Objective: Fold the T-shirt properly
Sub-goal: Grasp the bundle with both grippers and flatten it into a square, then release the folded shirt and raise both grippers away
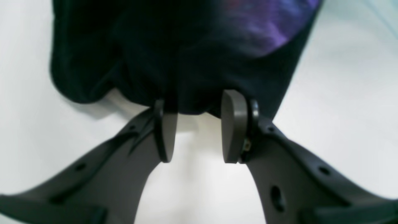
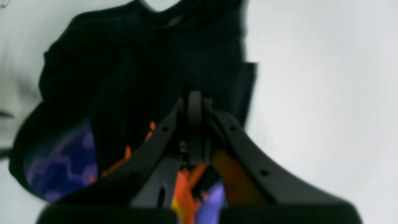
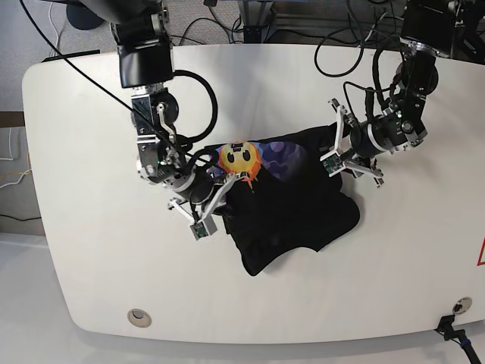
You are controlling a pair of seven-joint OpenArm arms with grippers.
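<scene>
The black T-shirt lies crumpled in the middle of the white table, with its orange-yellow sun face print turned up at its left end. My right gripper is shut on a fold of the shirt just below the print; in the right wrist view its fingers are pressed together on black cloth. My left gripper is at the shirt's right edge. In the left wrist view it is open, with the shirt's hem at its fingertips and nothing between the pads.
Cables run along the table's back edge. A round metal fitting sits near the front left edge and another near the front right corner. Both arm bases stand at the back of the table.
</scene>
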